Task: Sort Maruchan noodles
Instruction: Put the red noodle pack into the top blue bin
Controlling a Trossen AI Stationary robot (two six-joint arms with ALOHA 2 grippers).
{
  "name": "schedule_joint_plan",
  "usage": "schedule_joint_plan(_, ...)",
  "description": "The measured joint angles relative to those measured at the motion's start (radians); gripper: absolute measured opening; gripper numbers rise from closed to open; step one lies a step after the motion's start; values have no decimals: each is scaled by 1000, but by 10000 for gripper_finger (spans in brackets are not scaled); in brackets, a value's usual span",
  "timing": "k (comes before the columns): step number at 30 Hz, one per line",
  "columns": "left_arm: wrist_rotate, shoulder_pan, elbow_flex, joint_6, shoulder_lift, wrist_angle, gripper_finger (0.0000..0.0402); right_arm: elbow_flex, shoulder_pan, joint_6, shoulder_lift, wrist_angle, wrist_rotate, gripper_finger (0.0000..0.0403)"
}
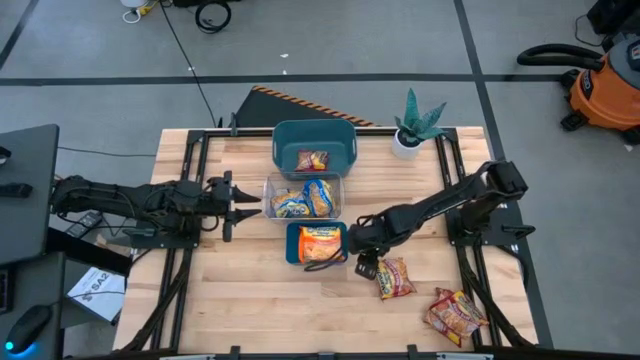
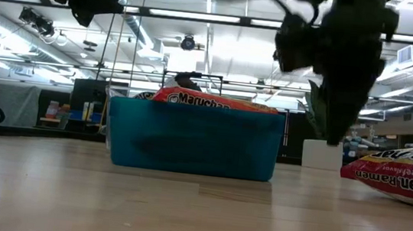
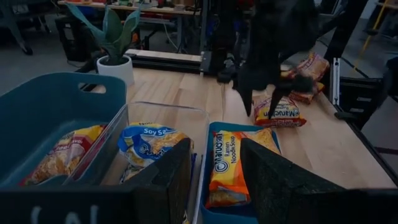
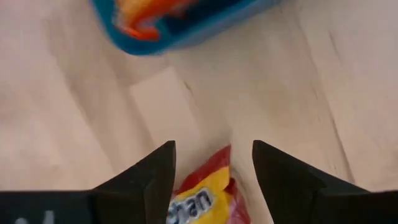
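Three red Maruchan packets lie on the table, one (image 1: 395,278) beside my right gripper and two overlapping near the table's right near corner. An orange packet (image 1: 320,243) lies in the small blue bin (image 1: 291,243). Yellow-and-blue packets (image 1: 304,200) sit in the clear bin (image 1: 270,183), and a red packet (image 1: 311,160) lies in the large teal bin (image 1: 345,135). My right gripper (image 1: 366,266) hangs open just above the table; the nearer red packet's end (image 4: 205,186) shows between its fingers. My left gripper (image 1: 245,210) waits open, left of the clear bin.
A potted plant (image 1: 407,140) stands at the table's far right. The three bins line up from far to near along the table's middle. Bare wood lies on the near left (image 1: 240,300) and between the small blue bin and the near edge.
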Motion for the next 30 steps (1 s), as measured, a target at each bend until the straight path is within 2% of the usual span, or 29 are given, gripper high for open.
schedule_joint_plan(3,0,0,0,0,0,-2,146,30,3,0,67,-18,-4,221)
schedule_joint_plan(11,0,0,0,-1,0,-13,146,120,3,-15,202,-199,-32,221)
schedule_joint_plan(15,0,0,0,-2,0,-19,146,121,4,-24,228,-192,-105,210)
schedule_joint_plan(19,0,-1,0,-8,0,-25,146,122,3,-37,241,-214,-133,168)
schedule_joint_plan(28,0,0,0,-27,0,-36,146,123,1,-148,231,-248,-136,27)
schedule_joint_plan(30,0,0,0,-27,0,-43,146,135,-7,-158,215,-285,-113,13)
